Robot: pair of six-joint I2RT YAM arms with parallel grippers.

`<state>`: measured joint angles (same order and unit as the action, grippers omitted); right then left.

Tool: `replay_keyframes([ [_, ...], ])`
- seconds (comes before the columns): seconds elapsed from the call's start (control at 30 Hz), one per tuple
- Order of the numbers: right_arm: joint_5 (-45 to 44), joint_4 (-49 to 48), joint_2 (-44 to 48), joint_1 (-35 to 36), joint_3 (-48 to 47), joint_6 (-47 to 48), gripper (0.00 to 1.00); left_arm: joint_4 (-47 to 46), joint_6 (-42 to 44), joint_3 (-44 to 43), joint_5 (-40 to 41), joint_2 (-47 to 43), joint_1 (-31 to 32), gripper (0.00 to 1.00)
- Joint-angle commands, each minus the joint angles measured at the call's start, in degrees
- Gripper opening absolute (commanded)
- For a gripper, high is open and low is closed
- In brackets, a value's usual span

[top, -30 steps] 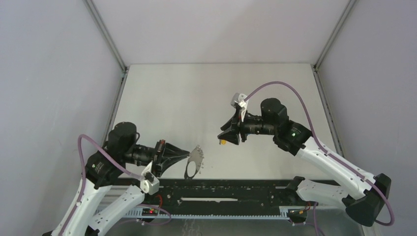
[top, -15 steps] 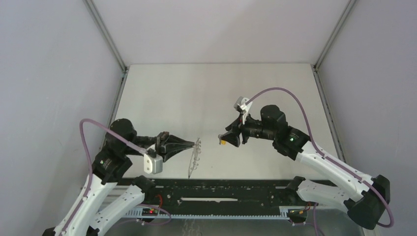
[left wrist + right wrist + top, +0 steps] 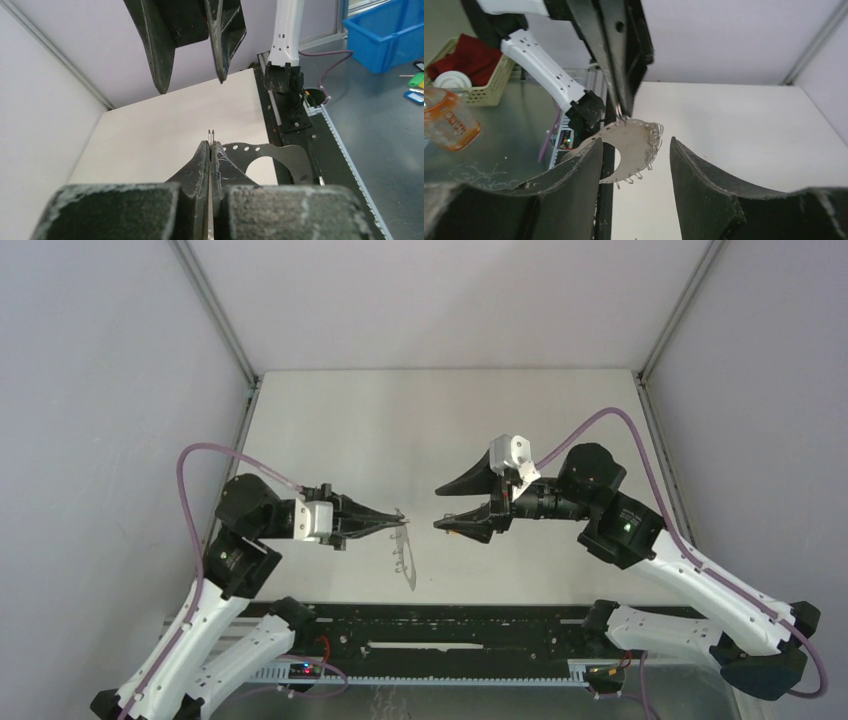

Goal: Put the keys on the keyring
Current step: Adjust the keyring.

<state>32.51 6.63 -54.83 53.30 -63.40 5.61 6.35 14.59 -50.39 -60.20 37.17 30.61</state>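
Top external: left pincer clamps thin grey metal keyring aloft; right pincer gapes wide, no key visible; fetching one probably comes next.

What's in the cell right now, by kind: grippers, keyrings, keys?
Grippers: 2, left gripper shut on the ring, right gripper open
keyring: 1
yellow key: 1, only a speck under the right gripper
Blue keys: at least 1 in view
Total: more than 4

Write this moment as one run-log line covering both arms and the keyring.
left jaws: shut on keyring | keyring: hanging below them | right jaws: open, nothing between, facing keyring
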Motion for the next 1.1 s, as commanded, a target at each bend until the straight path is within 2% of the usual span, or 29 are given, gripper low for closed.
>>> replay_keyframes([
  [0.0,8.2,2.1,-2.0,0.7,-4.4,3.2,0.6,-2.6,-3.8,-0.7,-1.9,0.6,-0.3,0.0],
  [0.2,10.0,7.3,-5.6,1.2,-9.6,4.5,0.56,3.0,0.9,-2.0,-3.8,1.5,-0.3,0.0],
  [0.37,11.5,15.9,-10.2,1.7,-15.8,6.4,0.5,6.2,3.4,-3.2,-3.6,2.3,-0.3,0.0],
  [0.67,6.4,29.3,-16.4,4.5,-24.1,11.0,0.46,6.8,3.5,-3.5,-1.7,2.9,-0.4,0.0],
  [1.07,0.2,30.1,-18.3,6.2,-24.8,11.4,0.39,6.3,3.1,-3.8,-1.5,2.6,-0.5,0.0],
])
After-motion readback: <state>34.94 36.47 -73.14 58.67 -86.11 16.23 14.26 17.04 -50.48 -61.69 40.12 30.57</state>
